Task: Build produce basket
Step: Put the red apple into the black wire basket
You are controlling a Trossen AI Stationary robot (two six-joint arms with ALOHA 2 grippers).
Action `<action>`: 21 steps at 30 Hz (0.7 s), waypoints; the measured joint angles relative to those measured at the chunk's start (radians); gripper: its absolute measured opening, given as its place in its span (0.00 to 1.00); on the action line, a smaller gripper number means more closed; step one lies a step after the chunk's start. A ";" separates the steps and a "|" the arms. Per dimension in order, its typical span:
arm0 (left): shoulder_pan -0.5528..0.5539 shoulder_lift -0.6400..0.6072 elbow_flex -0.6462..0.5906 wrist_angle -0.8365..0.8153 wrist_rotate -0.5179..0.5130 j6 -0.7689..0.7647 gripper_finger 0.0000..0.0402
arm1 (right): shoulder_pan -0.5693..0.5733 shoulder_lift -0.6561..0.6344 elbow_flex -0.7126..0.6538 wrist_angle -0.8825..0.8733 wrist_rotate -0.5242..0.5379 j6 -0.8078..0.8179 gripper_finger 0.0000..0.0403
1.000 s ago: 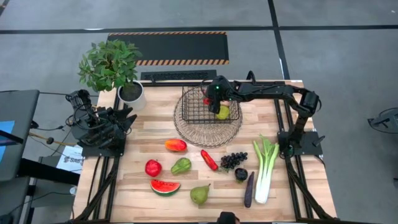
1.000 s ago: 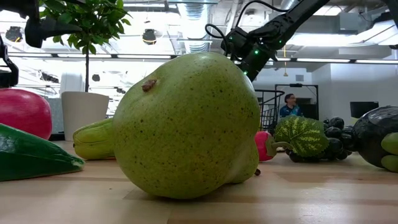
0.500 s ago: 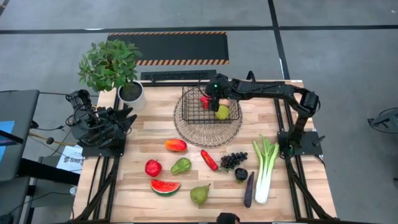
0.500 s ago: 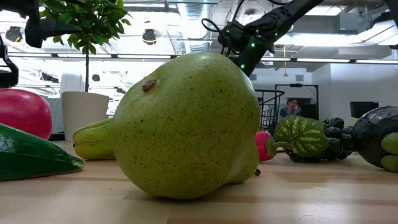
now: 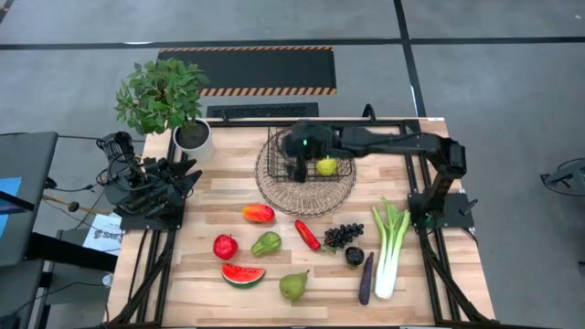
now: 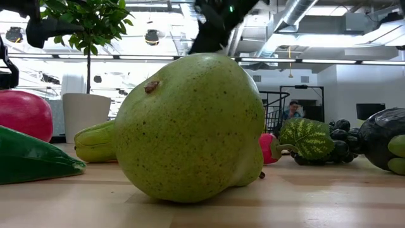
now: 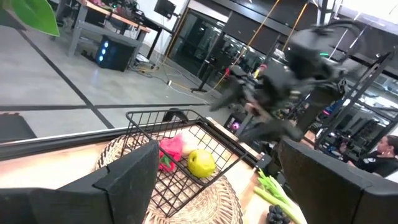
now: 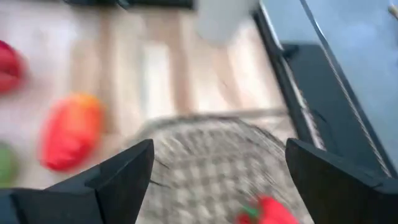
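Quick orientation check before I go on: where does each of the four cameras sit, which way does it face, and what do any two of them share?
High view: above, straight down on the table; both arms show, right tool over the basket.
Low view: table-top height, facing a green pear; a dark arm blurs overhead.
Left wrist view: past the open left tool toward the basket.
Right wrist view: down past the open right tool onto the round tray.
Shared: high and left wrist views both show the basket's yellow fruit.
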 joint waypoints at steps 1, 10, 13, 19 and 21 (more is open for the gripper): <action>0.000 0.000 0.000 0.000 0.002 0.000 0.79 | 0.026 0.000 0.000 0.020 0.000 0.014 0.95; 0.000 0.000 0.000 -0.020 0.078 0.008 0.79 | 0.198 0.091 -0.004 0.256 0.046 0.112 0.95; 0.000 0.000 0.000 -0.040 0.100 0.002 0.79 | 0.230 0.168 0.001 0.374 0.053 0.106 0.95; 0.000 0.000 0.000 -0.043 0.148 -0.028 0.79 | 0.262 0.316 0.034 0.451 0.053 0.109 0.95; 0.000 0.000 0.000 -0.043 0.164 -0.039 0.78 | 0.269 0.338 0.051 0.434 0.053 0.130 0.95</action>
